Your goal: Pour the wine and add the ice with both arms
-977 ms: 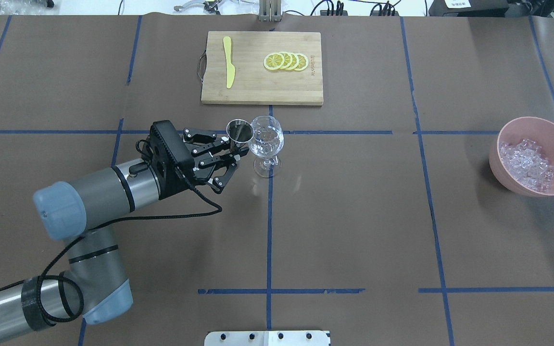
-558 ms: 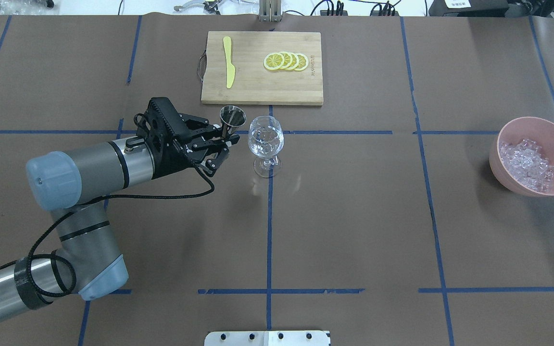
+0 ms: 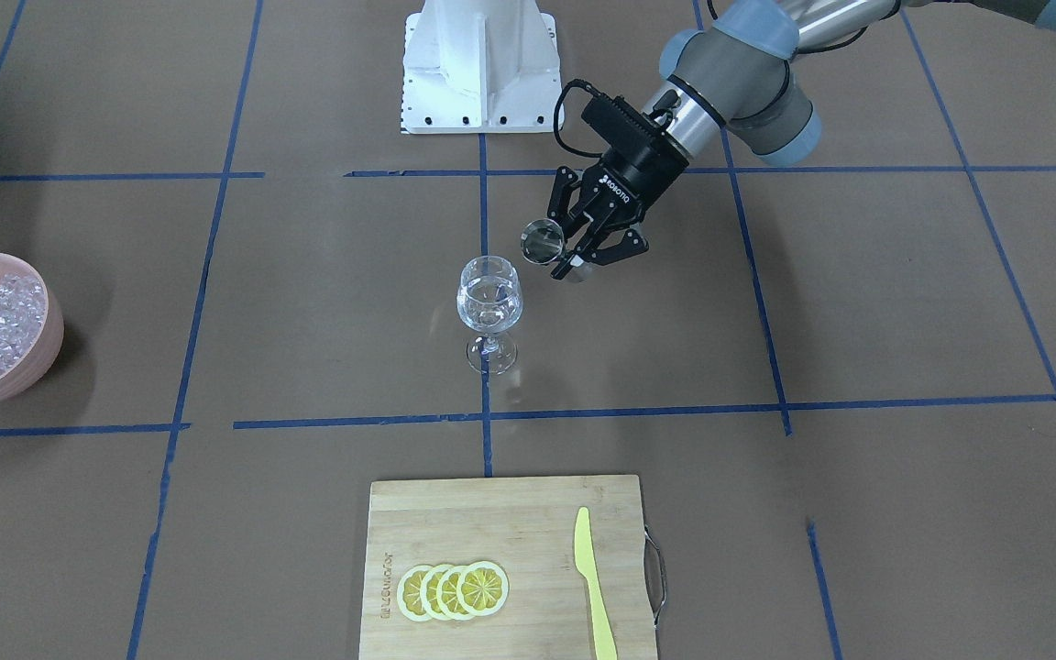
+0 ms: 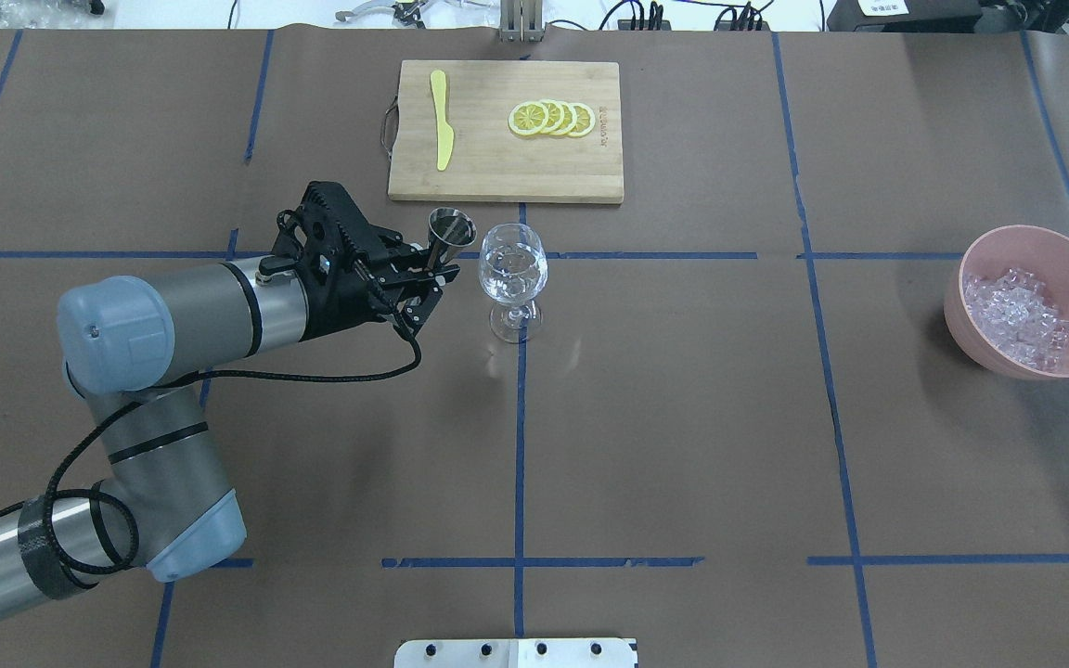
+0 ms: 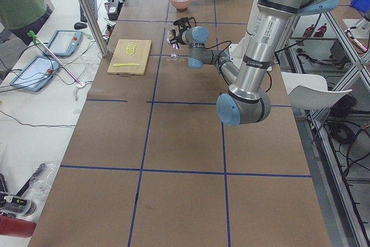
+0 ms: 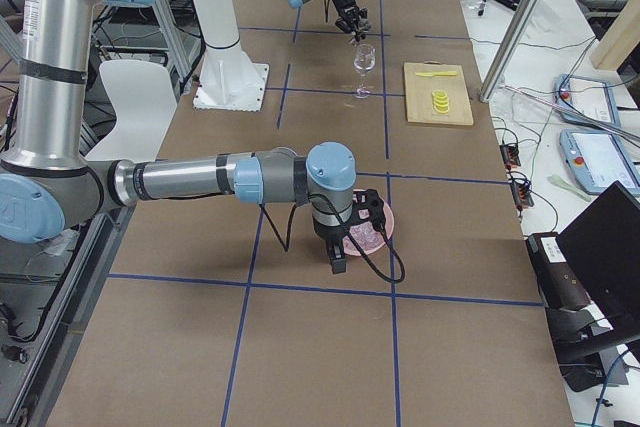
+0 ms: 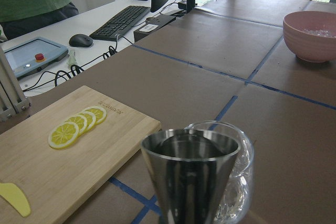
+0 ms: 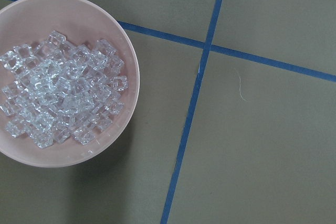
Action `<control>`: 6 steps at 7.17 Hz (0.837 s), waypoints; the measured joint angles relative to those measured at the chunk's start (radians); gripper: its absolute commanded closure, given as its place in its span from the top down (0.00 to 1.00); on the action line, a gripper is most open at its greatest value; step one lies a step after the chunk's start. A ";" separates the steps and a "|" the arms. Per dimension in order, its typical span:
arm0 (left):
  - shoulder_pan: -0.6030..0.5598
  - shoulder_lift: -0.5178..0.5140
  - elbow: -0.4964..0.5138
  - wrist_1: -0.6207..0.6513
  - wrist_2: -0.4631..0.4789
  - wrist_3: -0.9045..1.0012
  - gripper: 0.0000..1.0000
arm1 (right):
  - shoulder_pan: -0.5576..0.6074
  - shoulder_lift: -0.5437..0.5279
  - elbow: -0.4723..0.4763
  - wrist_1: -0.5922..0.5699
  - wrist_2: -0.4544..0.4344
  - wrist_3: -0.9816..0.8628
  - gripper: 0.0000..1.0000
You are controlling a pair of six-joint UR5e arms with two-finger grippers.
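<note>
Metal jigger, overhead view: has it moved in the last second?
Yes. The metal jigger, in the left gripper, backed off the wine glass toward the cutting board.

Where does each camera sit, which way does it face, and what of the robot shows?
Front-facing: across the table, facing the robot; left arm, left tool gripping the jigger.
Overhead: behind the robot, looking down; left arm.
Exterior left: table's left end, looking along it; left arm nearest.
Exterior right: opposite end; right arm nearest, by pink bowl.
Left wrist: past the jigger to the wine glass; no robot parts.
Right wrist: straight down on ice; no robot parts.
Front-facing and overhead share the cutting board.
</note>
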 measured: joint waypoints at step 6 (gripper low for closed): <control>0.005 -0.049 -0.032 0.182 -0.012 0.007 0.00 | 0.000 -0.003 -0.001 -0.001 0.000 0.000 1.00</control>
